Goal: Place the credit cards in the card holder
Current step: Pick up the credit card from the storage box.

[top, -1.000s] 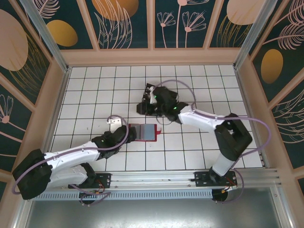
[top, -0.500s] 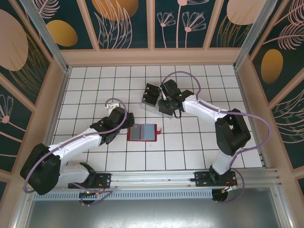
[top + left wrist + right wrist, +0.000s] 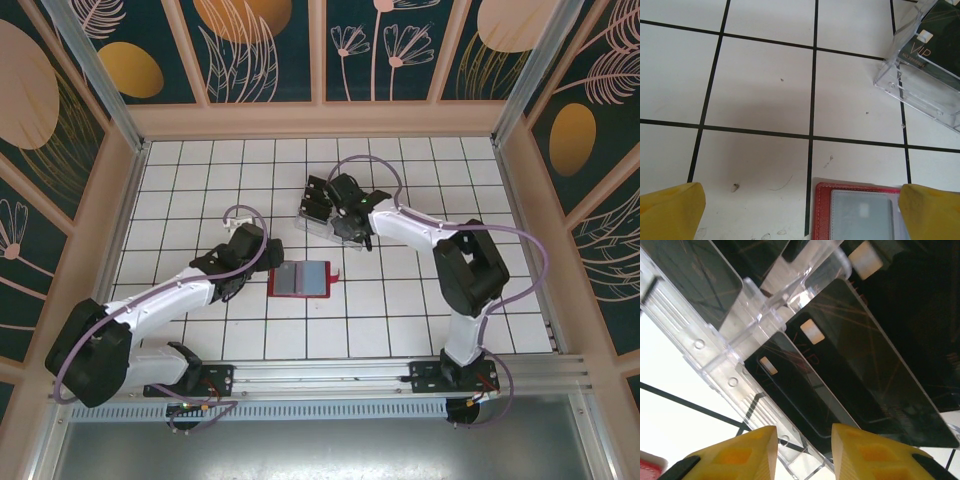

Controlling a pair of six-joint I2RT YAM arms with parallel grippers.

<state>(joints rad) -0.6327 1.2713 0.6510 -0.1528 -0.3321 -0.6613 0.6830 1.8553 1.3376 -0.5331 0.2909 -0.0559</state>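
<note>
Right pincer sits low in its wrist cam, yellow tips a bit apart, not holding anything yet. Just past the tips is the bottom corner of the front black card, w/ more credit cards behind it, all standing in the clear rack. Its long side slants up-left to down-right there, so the tips prob. must line up w/ its thin edge before squeezing. Right arm is much nearer the cards. Farther off, toward the arm bases, the red card holder lies open & flat, near the rack, not touching. Left pincer hangs wide open over its edge, holding nothing.
</note>
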